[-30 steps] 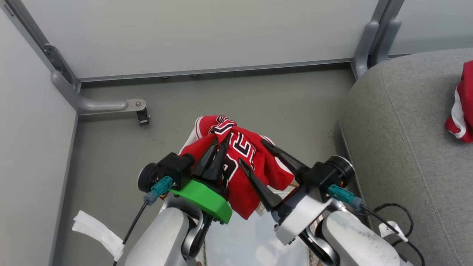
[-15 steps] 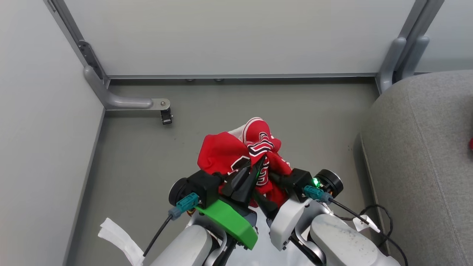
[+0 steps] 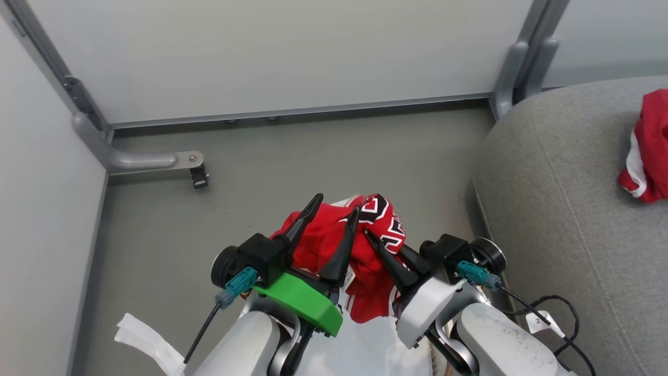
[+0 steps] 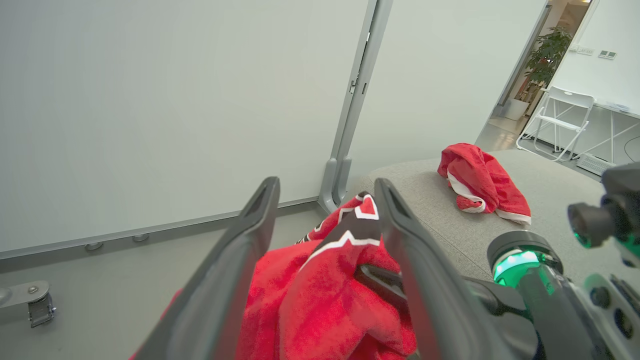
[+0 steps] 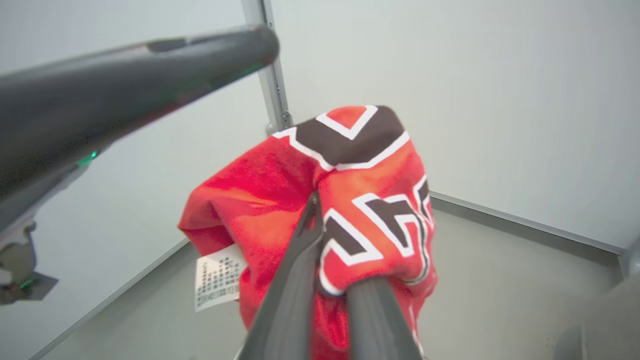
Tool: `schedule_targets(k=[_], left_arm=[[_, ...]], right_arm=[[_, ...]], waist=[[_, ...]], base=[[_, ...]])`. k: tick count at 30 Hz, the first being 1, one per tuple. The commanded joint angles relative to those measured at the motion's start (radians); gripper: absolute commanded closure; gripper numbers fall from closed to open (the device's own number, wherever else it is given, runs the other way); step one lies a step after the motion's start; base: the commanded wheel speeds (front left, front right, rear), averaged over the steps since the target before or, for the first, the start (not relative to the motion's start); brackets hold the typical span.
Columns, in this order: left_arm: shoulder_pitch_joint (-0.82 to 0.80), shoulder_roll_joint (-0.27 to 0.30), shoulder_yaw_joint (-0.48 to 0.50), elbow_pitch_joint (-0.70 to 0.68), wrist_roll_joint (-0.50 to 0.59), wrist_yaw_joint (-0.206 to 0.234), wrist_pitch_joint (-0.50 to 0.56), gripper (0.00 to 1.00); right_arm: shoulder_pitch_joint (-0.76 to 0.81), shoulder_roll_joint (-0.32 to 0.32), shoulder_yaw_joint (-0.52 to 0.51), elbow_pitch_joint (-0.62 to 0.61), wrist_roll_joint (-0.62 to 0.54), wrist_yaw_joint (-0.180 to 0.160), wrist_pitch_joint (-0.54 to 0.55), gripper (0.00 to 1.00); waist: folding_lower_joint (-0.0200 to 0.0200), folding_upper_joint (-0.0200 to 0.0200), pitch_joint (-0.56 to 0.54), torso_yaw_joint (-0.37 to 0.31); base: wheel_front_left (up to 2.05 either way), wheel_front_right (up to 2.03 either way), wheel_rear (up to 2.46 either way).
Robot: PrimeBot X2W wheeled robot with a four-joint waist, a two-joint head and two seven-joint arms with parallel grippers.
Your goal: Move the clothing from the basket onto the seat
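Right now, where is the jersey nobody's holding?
The loose jersey lies bunched on the grey seat, at the head view's right edge, apart from the held jersey.

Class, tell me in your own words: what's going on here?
The right gripper, jaws shut, holds a bunched red jersey aloft near the seat. The left gripper has its jaws open on either side of the same jersey. A second jersey already lies on the seat.
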Motion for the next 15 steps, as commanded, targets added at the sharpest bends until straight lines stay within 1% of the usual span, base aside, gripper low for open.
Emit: schedule_targets(k=[1,5,9,12,15], left_arm=[[0.008,0.003,0.014,0.003,0.018,-0.003,0.0,0.0],[0.004,0.003,0.043,0.021,0.04,-0.008,0.0,0.0],[-0.003,0.003,0.057,0.042,0.057,-0.016,0.0,0.0],[-0.016,0.004,0.067,0.061,0.065,-0.017,0.0,0.0],[-0.024,0.004,0.07,0.083,0.073,-0.021,0.0,0.0]], right_arm=[[0.012,-0.006,-0.007,-0.016,-0.007,-0.001,-0.003,1.0],[0.03,-0.023,-0.04,-0.048,-0.009,-0.001,-0.003,1.0],[0.044,-0.039,-0.069,-0.071,-0.016,-0.001,-0.003,1.0],[0.035,-0.057,-0.089,-0.086,-0.025,-0.001,-0.003,1.0],[-0.008,-0.089,-0.111,-0.1,-0.037,-0.001,-0.003,1.0]], waist=[[0.0001,0.0101,0.046,-0.137],[0.0001,0.0101,0.078,-0.267],[0.0001,0.0101,0.105,-0.362],[0.0001,0.0101,0.126,-0.407],[0.0001,0.0101,0.147,-0.435]], base=[[0.0,0.0,0.0],[0.0,0.0,0.0],[0.0,0.0,0.0],[0.0,0.0,0.0],[0.0,0.0,0.0]])
